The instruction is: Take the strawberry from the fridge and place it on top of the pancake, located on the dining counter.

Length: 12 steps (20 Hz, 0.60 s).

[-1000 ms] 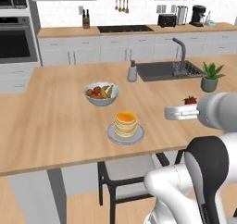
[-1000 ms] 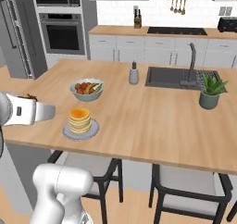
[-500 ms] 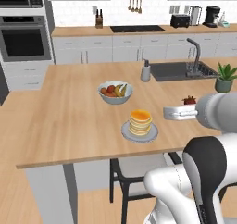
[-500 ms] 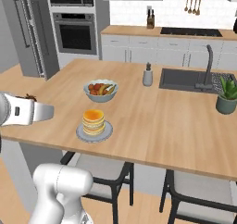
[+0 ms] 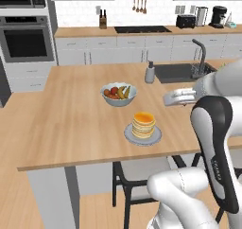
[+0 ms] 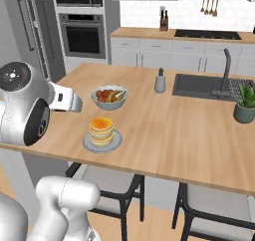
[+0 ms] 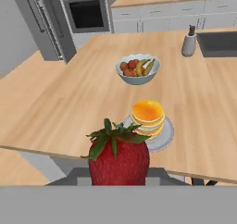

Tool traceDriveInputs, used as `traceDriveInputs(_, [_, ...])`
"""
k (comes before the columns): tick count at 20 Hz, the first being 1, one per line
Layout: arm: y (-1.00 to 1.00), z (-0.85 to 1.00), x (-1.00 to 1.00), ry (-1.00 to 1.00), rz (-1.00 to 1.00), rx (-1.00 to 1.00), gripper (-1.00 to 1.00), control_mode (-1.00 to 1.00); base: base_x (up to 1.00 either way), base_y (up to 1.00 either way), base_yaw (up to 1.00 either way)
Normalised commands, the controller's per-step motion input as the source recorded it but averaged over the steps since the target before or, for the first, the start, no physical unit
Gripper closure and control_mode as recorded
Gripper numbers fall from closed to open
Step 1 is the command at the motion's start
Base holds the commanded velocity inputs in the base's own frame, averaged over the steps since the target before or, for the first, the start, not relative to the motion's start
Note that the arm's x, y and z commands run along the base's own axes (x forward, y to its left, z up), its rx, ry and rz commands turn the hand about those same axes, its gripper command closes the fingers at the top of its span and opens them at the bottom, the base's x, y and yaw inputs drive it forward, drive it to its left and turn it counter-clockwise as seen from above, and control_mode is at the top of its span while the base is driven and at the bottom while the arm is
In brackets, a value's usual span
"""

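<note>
1. At the bottom centre of the hand view, the small dark-red strawberry with green leaves (image 7: pixel 119 156) sits clamped in the end effector (image 7: pixel 119 172), its cap pointing up the frame; the finger tips themselves are hidden behind the fruit and the grey band.
2. Just above and right of the berry in that view lies the short stack of tan round pancakes with an orange syrup top (image 7: pixel 147 118) on its round grey plate (image 7: pixel 168 136), near the front edge of the large light-wood worktop (image 7: pixel 74 107).
3. The step in hand, as I judge it, is carrying the fruit over the stack. Doing it well means bringing the berry above the middle of the syrup top before lowering, not coming in from the side, since a sideways nudge could shift the stack or the plate.
4. The release should come only once the fruit rests on the top, or it may roll off.
5. The grey bowl of red apples and bananas (image 7: pixel 137 70) stands beyond the stack and well clear of the approach.
6. In the left base view the white forearm reaches leftward from the right of the frame, the hand (image 5: pixel 178 98) roughly level, to the right of the stack (image 5: pixel 143 124) and above the worktop.
7. In the right base view the hand (image 6: pixel 64 98) sits at middle left, up and left of the pancakes (image 6: pixel 101 131).
</note>
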Motion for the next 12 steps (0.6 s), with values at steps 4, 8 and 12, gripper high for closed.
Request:
traceDriveInputs(4, [0.00,-0.34,0.63,0.24,0.09,0.00,1.00,-1.00,0.00,0.00,0.00])
traceDriveInputs(8, [0.02,-0.40,0.34,0.12,0.00,-0.03,1.00,-1.00,0.00,0.00,0.00])
traceDriveInputs(12, [0.04,-0.62,0.20,0.02,0.00,-0.12,1.00,-1.00,0.00,0.00,0.00])
